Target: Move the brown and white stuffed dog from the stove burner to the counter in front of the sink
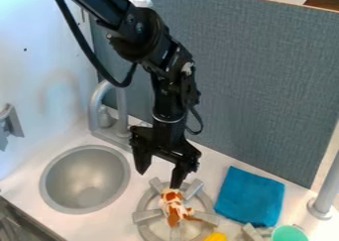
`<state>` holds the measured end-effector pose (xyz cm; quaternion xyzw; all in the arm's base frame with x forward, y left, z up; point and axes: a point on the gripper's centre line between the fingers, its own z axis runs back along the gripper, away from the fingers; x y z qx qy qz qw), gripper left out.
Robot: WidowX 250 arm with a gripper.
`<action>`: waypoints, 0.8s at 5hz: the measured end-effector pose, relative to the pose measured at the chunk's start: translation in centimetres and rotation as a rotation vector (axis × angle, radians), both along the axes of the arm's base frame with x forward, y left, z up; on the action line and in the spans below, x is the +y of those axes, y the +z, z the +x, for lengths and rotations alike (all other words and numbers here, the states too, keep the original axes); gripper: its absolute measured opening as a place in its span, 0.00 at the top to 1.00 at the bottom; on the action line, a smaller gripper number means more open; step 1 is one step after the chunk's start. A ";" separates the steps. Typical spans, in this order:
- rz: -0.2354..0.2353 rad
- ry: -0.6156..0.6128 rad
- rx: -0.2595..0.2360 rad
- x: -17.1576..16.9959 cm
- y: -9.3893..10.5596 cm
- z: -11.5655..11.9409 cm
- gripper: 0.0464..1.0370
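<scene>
A grey sink (84, 185) is set in the white counter (106, 220) at the lower left, with a grey faucet (96, 101) behind it. A grey burner (147, 215) lies at the bottom centre, a yellow thing (216, 236) by its lower right. Right of it are a blue cloth (248, 196) and, at the bottom edge, a green cup (289, 233). A grey-blue panel (258, 71) spans the upper right; a grey post (325, 193) stands at the right edge.

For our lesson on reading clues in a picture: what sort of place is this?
It looks like a toy kitchen set: a round sink with a grey faucet beside it, and a stove burner on the same white counter.
</scene>
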<state>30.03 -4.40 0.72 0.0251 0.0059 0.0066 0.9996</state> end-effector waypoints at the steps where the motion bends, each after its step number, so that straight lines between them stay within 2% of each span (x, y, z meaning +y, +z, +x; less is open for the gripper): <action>1: 0.001 0.004 0.034 0.0 -1.0 -0.4 0.04; 3: -0.089 0.107 0.087 -1.3 -3.2 1.1 0.04; 4: -0.086 0.146 0.122 -1.3 -4.9 1.6 0.04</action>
